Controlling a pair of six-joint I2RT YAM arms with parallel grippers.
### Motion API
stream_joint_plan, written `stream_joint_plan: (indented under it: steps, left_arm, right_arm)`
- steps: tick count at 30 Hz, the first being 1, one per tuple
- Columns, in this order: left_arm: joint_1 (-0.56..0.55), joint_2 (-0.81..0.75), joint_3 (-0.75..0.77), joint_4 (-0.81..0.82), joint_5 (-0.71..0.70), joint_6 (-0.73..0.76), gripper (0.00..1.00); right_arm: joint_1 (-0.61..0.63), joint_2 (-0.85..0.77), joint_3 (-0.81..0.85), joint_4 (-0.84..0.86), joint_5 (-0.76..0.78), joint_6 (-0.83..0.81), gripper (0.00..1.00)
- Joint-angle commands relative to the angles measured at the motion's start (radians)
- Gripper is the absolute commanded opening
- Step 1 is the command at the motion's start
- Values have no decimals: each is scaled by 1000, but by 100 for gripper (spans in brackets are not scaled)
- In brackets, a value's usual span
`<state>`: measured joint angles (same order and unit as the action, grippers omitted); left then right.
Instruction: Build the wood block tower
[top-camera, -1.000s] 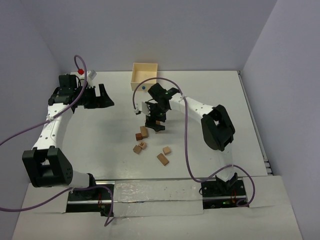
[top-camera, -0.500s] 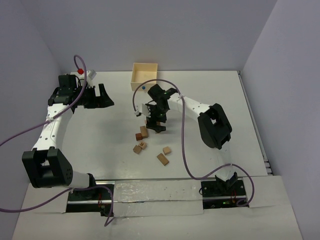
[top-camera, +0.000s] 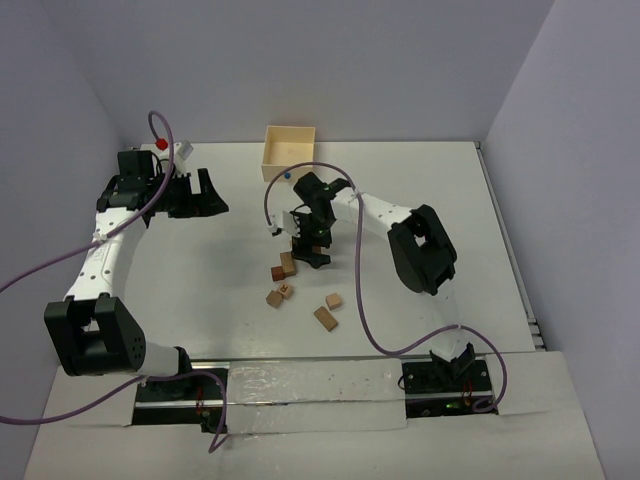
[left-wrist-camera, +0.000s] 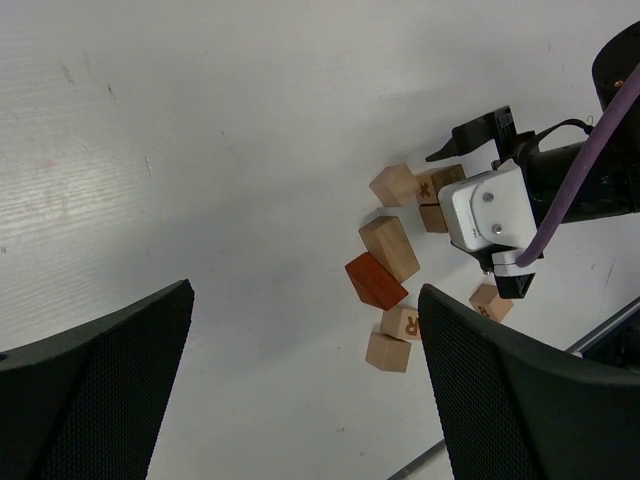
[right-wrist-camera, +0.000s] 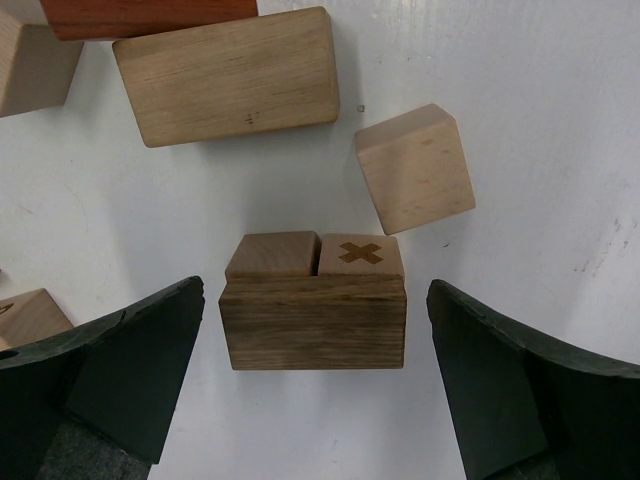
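The white table (top-camera: 440, 200) is seen with a pale box (top-camera: 289, 152) at its far edge. The left gripper (top-camera: 208, 192) is held spread wide at the far left, well apart from the wood blocks (top-camera: 288, 264), which are scattered near the middle. The right gripper (right-wrist-camera: 315, 345) is spread too, and nothing is pinched. Between its fingers a dark brick (right-wrist-camera: 313, 325) is seen, perhaps laid on two cubes (right-wrist-camera: 272, 255).

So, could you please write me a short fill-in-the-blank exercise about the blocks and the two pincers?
1. One small cube against the dark brick bears a mark shaped like the letter ____.
2. The right pincer straddles the dark brick with its jaws ____.
3. The left pincer, off to the side, holds ____.
Missing words: X; open; nothing.
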<state>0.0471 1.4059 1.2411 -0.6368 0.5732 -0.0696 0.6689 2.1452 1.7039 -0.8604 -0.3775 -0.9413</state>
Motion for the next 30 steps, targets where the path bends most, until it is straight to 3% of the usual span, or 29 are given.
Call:
stream_joint_plan:
  steps: [1,13,25,27,30]
  left_arm:
    - [-4,-17,6,35,19,8,99]
    - [-4,-12,1,42,25,5,99]
    - [-4,-8,-2,43,31,7,99]
    - [-4,-9,-2,43,31,7,99]
    - [-4,-8,0,42,30,7,99]
  right_arm:
    - [-6,8,33,-1,-4,-16,99]
    - [-5,12,13,20,-1,-13,84]
    - [-5,13,3,23,6,-16,75]
    - [-5,13,1,22,6,-14,76]
    - [-3,10,-4,25,8,-9,91]
